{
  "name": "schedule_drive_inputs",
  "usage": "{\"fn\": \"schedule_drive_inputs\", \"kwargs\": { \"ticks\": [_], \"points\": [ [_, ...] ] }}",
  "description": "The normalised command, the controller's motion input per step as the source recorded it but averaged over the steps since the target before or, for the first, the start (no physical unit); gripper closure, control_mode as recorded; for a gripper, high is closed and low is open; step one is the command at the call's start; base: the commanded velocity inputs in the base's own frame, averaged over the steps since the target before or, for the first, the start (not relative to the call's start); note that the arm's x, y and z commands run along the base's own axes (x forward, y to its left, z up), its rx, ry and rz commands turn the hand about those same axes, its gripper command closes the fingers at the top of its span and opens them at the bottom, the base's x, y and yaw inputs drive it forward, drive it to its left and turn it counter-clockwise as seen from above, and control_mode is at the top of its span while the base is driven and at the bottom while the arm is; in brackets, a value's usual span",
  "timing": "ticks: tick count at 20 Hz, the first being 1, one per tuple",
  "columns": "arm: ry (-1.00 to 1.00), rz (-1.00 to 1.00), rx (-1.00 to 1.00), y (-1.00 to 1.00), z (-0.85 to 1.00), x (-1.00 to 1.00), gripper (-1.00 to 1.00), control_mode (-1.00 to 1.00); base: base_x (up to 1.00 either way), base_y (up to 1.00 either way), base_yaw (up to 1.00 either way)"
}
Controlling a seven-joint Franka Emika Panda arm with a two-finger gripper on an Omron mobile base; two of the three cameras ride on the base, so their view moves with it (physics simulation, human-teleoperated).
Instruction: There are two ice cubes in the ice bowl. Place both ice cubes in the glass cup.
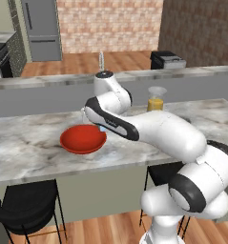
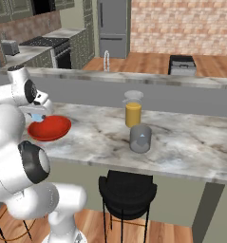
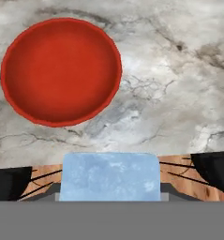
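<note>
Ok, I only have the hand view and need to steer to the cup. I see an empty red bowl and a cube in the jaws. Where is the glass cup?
Observer: In the right base view the glass cup stands on the same counter, well to the right of the ice bowl.
Operator: Anything close to it?
Observer: A taller glass with orange liquid stands just behind it.
Operator: Is the cup empty?
Observer: A pale bluish patch inside may be the other ice cube, but it is too small to be sure.
</note>
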Motion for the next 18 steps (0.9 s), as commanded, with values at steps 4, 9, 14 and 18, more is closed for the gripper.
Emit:
{"fn": "schedule_drive_inputs", "kwargs": {
  "ticks": [4,9,14,18],
  "points": [
    [0.06,-0.21,0.0,-0.65,0.12,-0.33,1.0,-1.0,0.0,0.0,0.0],
    [0.04,-0.21,0.0,-0.79,0.13,-0.29,1.0,-1.0,0.0,0.0,0.0],
    [0.08,-0.18,0.0,-0.93,0.27,-0.13,1.0,-1.0,0.0,0.0,0.0],
    [0.04,-0.13,0.0,-0.97,0.24,-0.1,1.0,-1.0,0.0,0.0,0.0]
  ]
}}
